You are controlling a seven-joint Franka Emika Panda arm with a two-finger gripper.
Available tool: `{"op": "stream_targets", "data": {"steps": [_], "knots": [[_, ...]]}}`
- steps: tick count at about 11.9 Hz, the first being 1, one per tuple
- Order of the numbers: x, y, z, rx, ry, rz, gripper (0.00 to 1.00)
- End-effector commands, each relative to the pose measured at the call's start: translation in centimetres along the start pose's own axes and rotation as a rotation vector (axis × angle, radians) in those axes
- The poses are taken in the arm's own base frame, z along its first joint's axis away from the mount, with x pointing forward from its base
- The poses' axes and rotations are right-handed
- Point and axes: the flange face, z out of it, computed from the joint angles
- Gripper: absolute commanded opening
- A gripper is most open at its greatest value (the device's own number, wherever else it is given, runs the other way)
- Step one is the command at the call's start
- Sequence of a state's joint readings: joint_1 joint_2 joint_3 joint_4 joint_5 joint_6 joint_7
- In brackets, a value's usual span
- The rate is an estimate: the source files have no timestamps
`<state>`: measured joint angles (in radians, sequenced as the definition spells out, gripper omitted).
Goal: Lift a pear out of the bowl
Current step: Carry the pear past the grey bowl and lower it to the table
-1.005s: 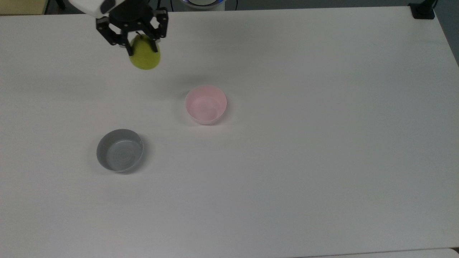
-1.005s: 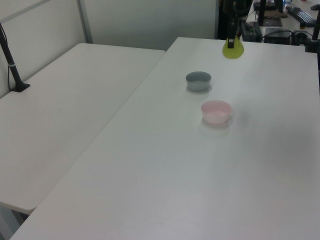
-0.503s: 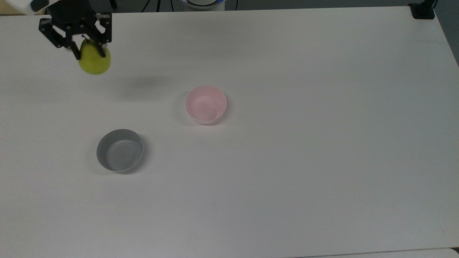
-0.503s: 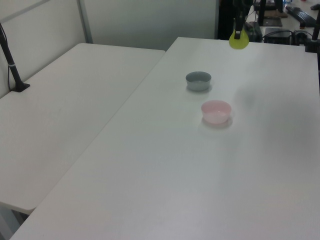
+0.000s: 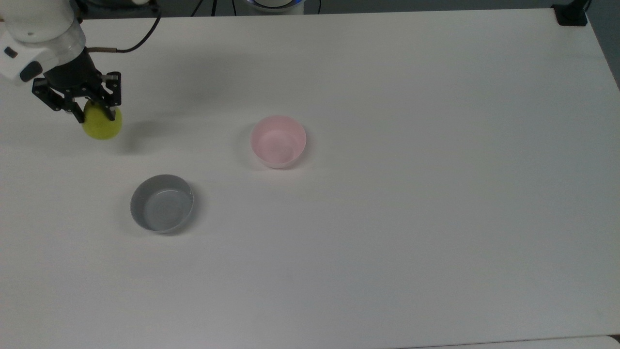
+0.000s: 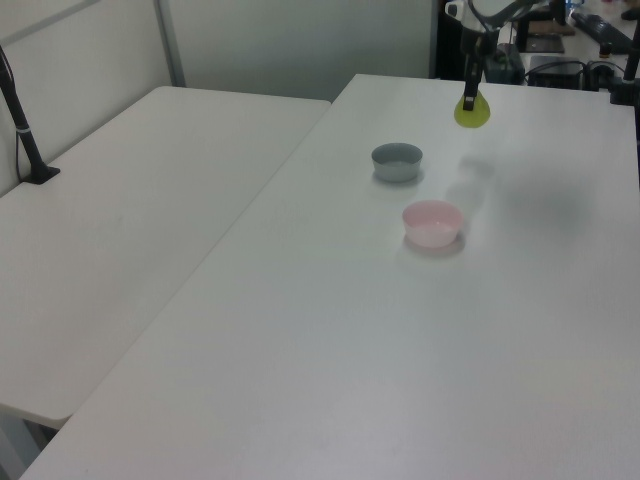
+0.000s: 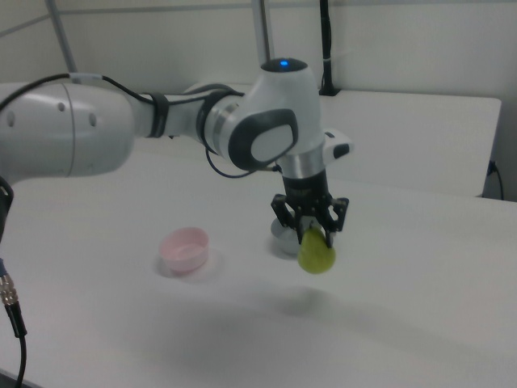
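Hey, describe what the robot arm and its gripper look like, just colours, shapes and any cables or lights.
The arm is bulky, with rounded glossy white shells and dark grey panels at the joints. A small blue light glows on top of the wrist joint. A thin black cable loops along the forearm. The gripper is black, an angular linkage with two short jaws.

Glossy pink bowl point(image 5: 278, 141), matt table point(image 5: 387, 218)

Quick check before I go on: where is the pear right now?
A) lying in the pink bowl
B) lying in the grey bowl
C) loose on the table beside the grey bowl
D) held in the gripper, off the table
D: the gripper has its fingers shut on the pear, which hangs above its shadow in the right view, while the pink bowl and grey bowl are empty.
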<state>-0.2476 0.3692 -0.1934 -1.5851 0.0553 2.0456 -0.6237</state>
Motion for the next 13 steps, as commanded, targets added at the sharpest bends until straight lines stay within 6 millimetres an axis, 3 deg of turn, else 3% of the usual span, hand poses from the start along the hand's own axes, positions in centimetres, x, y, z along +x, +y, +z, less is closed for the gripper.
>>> {"op": "stream_targets", "data": {"steps": [1, 2, 5, 8, 10, 11, 13], "knots": [[0.2, 1.3, 4.1, 0.007, -0.001, -0.003, 0.00], [-0.2, 2.0, 5.8, 0.011, -0.014, 0.009, 0.00], [0.2, 2.5, 8.3, -0.006, 0.004, 0.020, 0.00], [0.1, 2.5, 9.0, 0.002, -0.002, 0.028, 0.02], [0.0, 2.6, 9.0, 0.004, -0.004, 0.034, 0.29], [-0.1, 2.7, 8.7, 0.001, -0.002, 0.037, 0.57], [-0.2, 2.8, 7.9, -0.004, 0.002, 0.060, 0.95]]}}
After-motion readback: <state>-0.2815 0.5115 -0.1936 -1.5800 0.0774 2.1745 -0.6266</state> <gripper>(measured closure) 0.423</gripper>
